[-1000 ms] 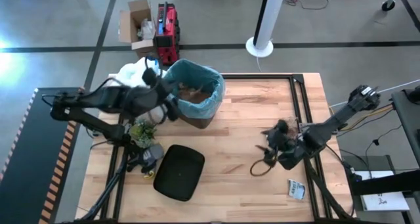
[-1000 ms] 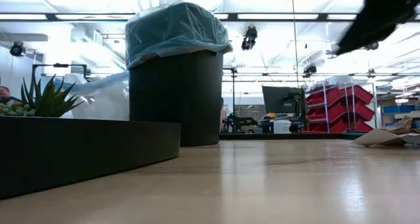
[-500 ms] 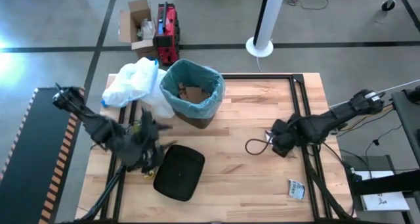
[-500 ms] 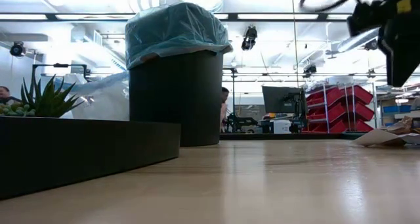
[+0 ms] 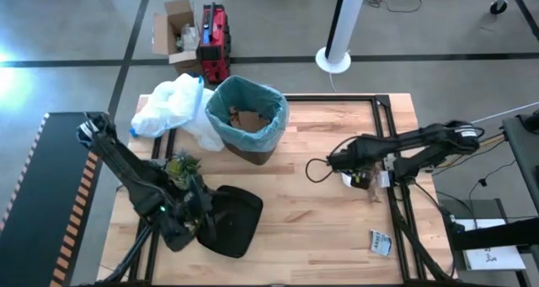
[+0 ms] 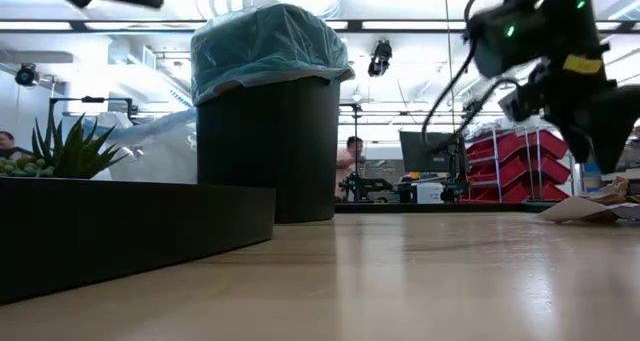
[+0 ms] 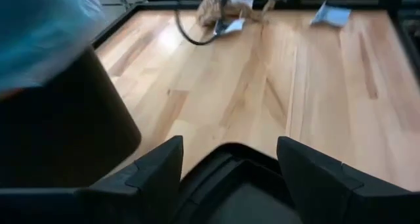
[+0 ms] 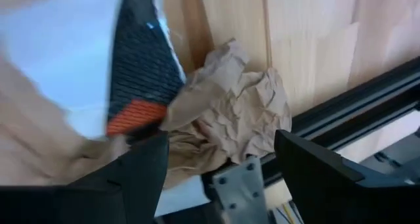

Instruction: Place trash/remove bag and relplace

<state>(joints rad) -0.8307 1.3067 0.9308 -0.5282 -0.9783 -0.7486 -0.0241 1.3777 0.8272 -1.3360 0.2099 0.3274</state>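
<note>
Left gripper (image 5: pixel 202 222) hangs high at the near left over the black lid (image 5: pixel 232 222), fingers spread, nothing in them. Right gripper (image 5: pixel 352 171) is released too, right above the crumpled brown paper (image 8: pixel 230 119) by the right rail. Further back, the bin (image 5: pixel 249 117) wears its blue bag (image 6: pixel 265 46), trash inside.

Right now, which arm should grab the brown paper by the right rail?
Right. Its gripper hangs open right over the crumpled paper at the right rail. The left gripper is across the table, over the black lid.
</note>
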